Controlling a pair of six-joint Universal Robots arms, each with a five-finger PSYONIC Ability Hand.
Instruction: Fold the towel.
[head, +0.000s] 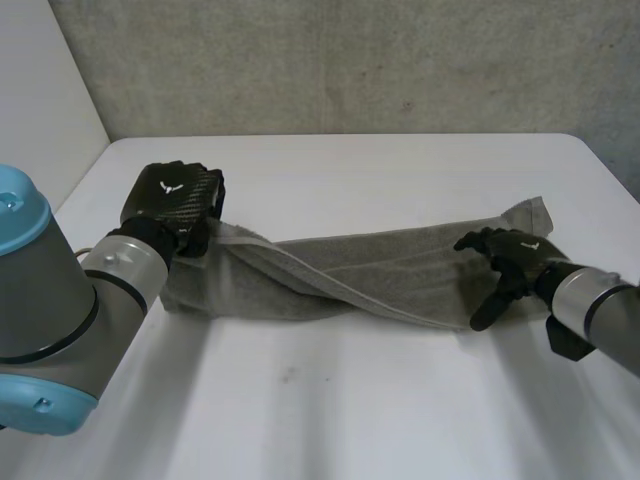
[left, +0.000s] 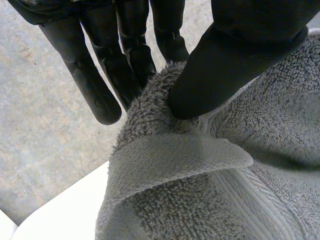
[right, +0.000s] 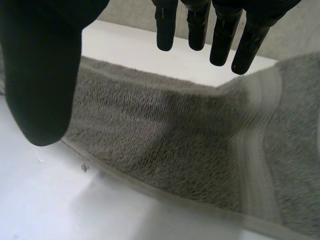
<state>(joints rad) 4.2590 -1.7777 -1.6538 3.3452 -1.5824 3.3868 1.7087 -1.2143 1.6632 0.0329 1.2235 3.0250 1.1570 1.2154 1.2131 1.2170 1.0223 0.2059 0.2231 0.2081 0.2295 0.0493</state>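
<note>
A grey towel (head: 370, 275) lies as a long, twisted band across the middle of the white table (head: 330, 410). My left hand (head: 175, 205) is at the towel's left end, and its thumb (left: 240, 60) pinches a raised fold of towel (left: 165, 150) against the fingers (left: 100, 80). My right hand (head: 510, 262) hovers open over the towel's right end, fingers spread and pointing mostly to the left. In the right wrist view the fingers (right: 220, 35) and thumb (right: 42, 75) hang apart above the towel (right: 175, 150), holding nothing.
The table's far edge (head: 340, 137) meets a grey wall. A bare white tabletop (head: 300, 400) stretches in front of the towel. My left arm (head: 40, 310) fills the near left corner.
</note>
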